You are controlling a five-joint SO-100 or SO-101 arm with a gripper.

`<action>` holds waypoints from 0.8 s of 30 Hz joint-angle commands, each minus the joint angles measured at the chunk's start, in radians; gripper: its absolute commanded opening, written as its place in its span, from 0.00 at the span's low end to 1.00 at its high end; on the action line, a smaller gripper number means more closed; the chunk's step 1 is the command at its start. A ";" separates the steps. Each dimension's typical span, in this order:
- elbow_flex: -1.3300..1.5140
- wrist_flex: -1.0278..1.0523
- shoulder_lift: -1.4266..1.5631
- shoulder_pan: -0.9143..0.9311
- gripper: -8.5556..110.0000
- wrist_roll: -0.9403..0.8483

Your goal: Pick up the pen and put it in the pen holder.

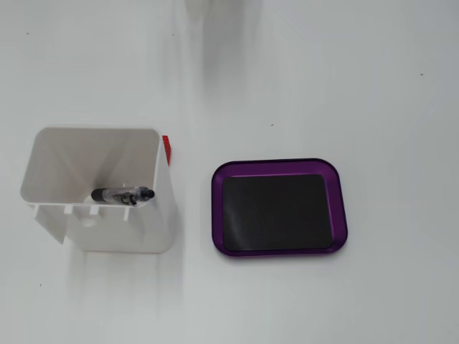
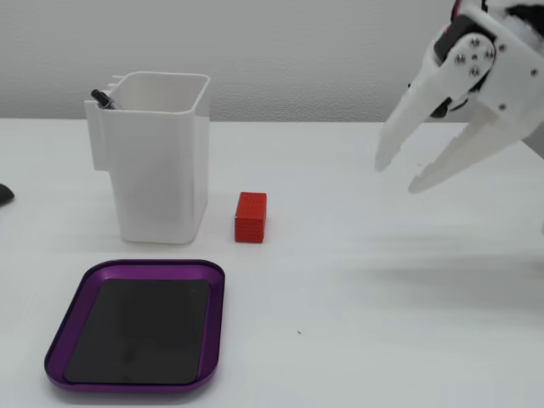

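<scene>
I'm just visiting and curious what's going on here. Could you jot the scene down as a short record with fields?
pen: inside the pen holder, leaning against its rim, top end poking above the rim
pen holder: tall white box, upright on the table
purple tray: flat, black centre, nothing on it, in front of the holder
red block: small, on the table beside the holder, apart from it
end effector: white, open, holding nothing, in the air at the right of a fixed view
task state: pen appears already placed
</scene>
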 commanded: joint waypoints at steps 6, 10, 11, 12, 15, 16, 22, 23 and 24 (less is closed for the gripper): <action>0.374 -0.054 0.434 -0.011 0.14 0.003; 0.472 -0.052 0.528 -0.011 0.14 0.003; 0.489 -0.051 0.515 -0.011 0.14 0.005; 0.497 -0.051 0.506 -0.011 0.14 0.005; 0.502 -0.049 0.477 -0.011 0.14 0.023; 0.502 -0.046 0.477 -0.011 0.13 0.048; 0.497 -0.021 0.477 -0.011 0.07 0.152; 0.497 -0.021 0.477 -0.011 0.07 0.150; 0.497 -0.021 0.477 -0.011 0.07 0.149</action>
